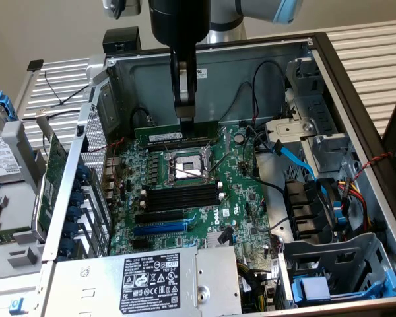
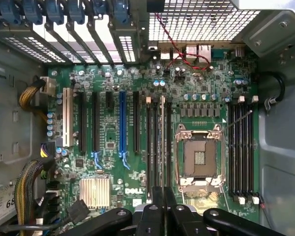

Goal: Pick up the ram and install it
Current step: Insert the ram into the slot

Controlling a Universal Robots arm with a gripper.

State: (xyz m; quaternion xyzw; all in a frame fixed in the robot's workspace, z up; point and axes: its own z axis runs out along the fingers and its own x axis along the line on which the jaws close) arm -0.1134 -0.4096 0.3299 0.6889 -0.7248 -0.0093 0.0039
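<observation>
The ram point(image 1: 160, 137) is a thin green stick with a white label strip. It lies level and hangs above the motherboard point(image 1: 237, 198) inside the open computer case. My gripper point(image 1: 185, 121) comes straight down from above and is shut on the stick's upper edge near its middle. In the wrist view the ram point(image 2: 162, 142) appears edge-on between my fingers, with my gripper point(image 2: 163, 199) over it. There the stick lines up along the long black memory slots point(image 2: 155, 147) beside the CPU socket point(image 2: 199, 157). Whether it touches a slot I cannot tell.
The open CPU socket point(image 1: 185, 168) sits mid-board with more black slots point(image 1: 183, 195) in front of it. A power supply point(image 1: 152, 281) fills the near side, and a blue cable point(image 1: 294, 158) and drive cage point(image 1: 336, 264) are on the exterior view's right. A green expansion card point(image 1: 53, 165) stands outside the case's left wall.
</observation>
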